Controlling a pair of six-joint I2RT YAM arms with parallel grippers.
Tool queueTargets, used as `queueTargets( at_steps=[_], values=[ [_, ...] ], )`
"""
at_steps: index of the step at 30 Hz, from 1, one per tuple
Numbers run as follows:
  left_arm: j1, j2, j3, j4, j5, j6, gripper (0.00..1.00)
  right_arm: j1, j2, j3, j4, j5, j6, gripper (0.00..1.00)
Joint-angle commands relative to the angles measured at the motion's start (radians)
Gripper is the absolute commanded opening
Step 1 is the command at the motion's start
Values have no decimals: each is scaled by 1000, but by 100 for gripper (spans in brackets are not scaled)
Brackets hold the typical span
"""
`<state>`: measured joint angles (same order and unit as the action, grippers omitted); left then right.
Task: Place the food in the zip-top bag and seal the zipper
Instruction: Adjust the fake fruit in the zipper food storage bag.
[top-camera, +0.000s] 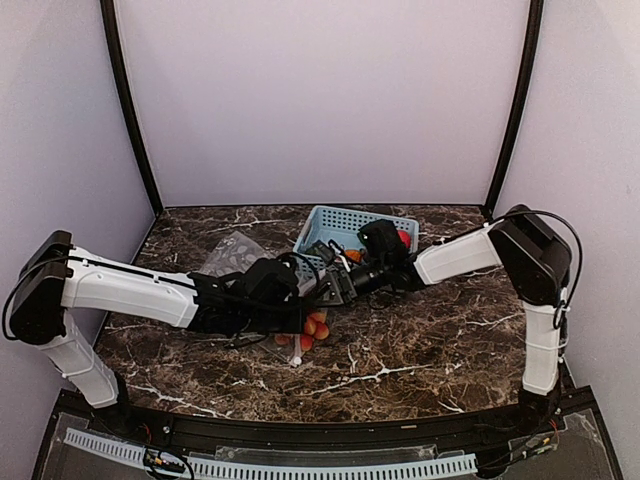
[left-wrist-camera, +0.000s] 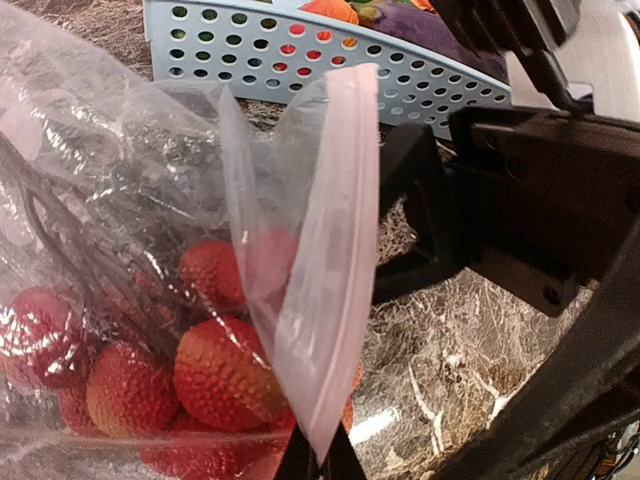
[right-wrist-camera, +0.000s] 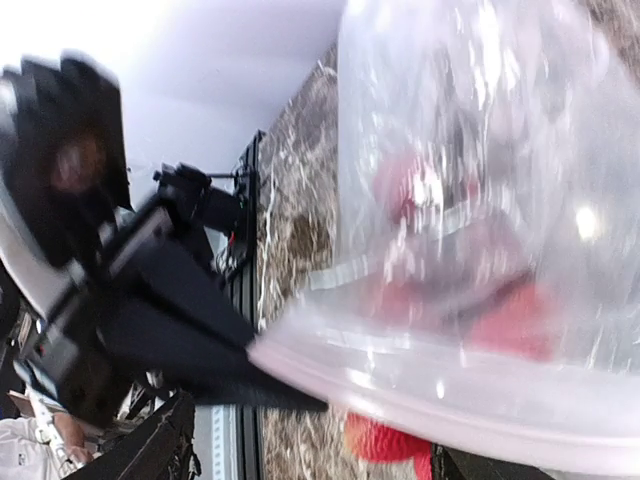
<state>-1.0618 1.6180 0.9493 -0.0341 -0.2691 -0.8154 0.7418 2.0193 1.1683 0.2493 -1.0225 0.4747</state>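
Observation:
The clear zip-top bag (top-camera: 232, 252) lies left of centre, its mouth turned toward the basket. In the left wrist view the bag (left-wrist-camera: 110, 180) holds a cluster of red-yellow fruits (left-wrist-camera: 215, 375). My left gripper (left-wrist-camera: 318, 465) is shut on the pale zipper (left-wrist-camera: 335, 250) and holds that end up. My right gripper (top-camera: 338, 287) is open at the bag's mouth, with one black finger (left-wrist-camera: 410, 190) just behind the strip. In the right wrist view the zipper (right-wrist-camera: 450, 395) runs across close in front, and the fingertips show at the bottom edge.
The light blue lattice basket (top-camera: 350, 222) stands just behind the grippers, with an orange mango (left-wrist-camera: 330, 8), a purple eggplant (left-wrist-camera: 440, 25) and a red strawberry (top-camera: 403, 238) inside it. Both forearms cross the table's middle. Dark marble shows in front.

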Motion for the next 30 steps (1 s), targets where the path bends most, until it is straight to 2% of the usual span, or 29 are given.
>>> queueTargets(
  at_steps=[1, 4, 6, 14, 16, 18, 20, 21, 25, 26, 30],
  values=[
    [5, -64, -2, -14, 11, 0, 1, 5, 104, 58, 167, 7, 146, 78],
    [5, -82, 6, -28, 9, 10, 1, 0, 148, 83, 204, 1, 206, 78],
    [6, -89, 7, -51, -5, 13, 1, -12, 121, 63, 209, -28, 217, 78],
    [24, -77, -17, -37, 5, 20, 1, -54, -147, -65, -88, -33, -147, 79],
    [26, -76, -17, -32, 8, 22, 1, -56, -175, -74, -199, 22, -252, 79],
    [26, -80, -17, -25, 12, 25, 1, -56, -179, -77, -298, 94, -330, 70],
    [26, -83, -15, -23, 14, 29, 1, -56, -167, -95, -328, 137, -342, 54],
    [26, -84, -15, -22, 14, 29, 1, -56, -159, -110, -313, 136, -323, 42],
    [28, -81, -9, -15, 26, 29, 1, -30, -103, -96, -274, 143, -256, 6],
    [28, -80, -8, -9, 32, 27, 1, -20, -87, -77, -286, 150, -254, 0],
    [28, -73, -7, 10, 44, 24, 1, 17, -10, 10, -333, 184, -243, 0]
  ],
)
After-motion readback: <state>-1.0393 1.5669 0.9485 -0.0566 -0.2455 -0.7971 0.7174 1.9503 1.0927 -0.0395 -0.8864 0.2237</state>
